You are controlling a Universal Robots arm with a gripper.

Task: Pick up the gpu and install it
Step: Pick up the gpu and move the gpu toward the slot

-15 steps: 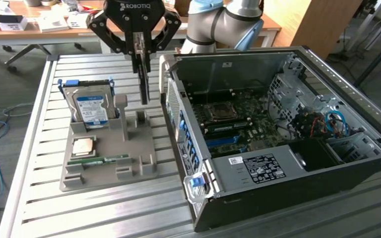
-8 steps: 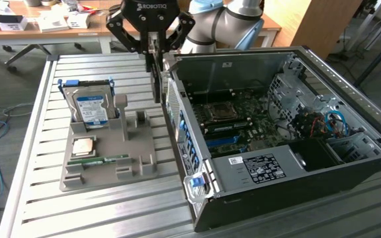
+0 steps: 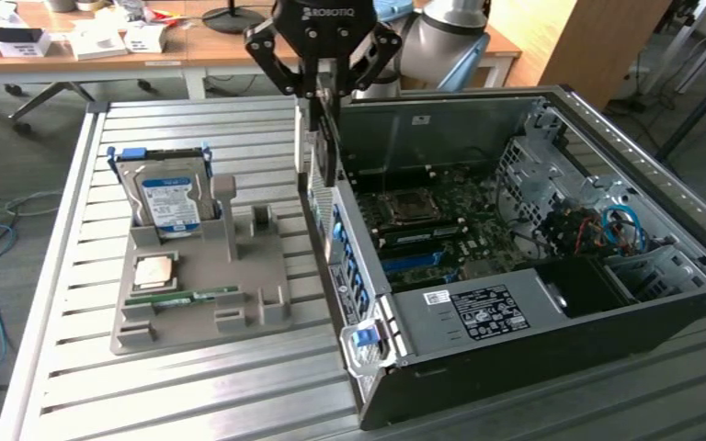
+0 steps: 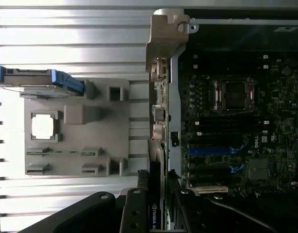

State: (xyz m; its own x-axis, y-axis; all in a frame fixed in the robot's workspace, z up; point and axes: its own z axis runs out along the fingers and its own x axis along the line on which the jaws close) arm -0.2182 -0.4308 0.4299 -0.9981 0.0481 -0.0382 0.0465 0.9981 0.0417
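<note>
Gripper (image 3: pixel 320 92), clamped on the gpu (image 3: pixel 317 165), is seen at upper centre of the exterior view, the card hanging edge-on at the computer case (image 3: pixel 550 354) wall; motherboard (image 4: pixel 222 145) slots are revealed by the wrist view.

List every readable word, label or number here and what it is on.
"ROBOTIQ": on the gripper body.
Label on the hard drive: too small to read.
The white label on the computer case: too blurred to read.
Print on the gpu in the gripper, wrist view: too blurred.
</note>
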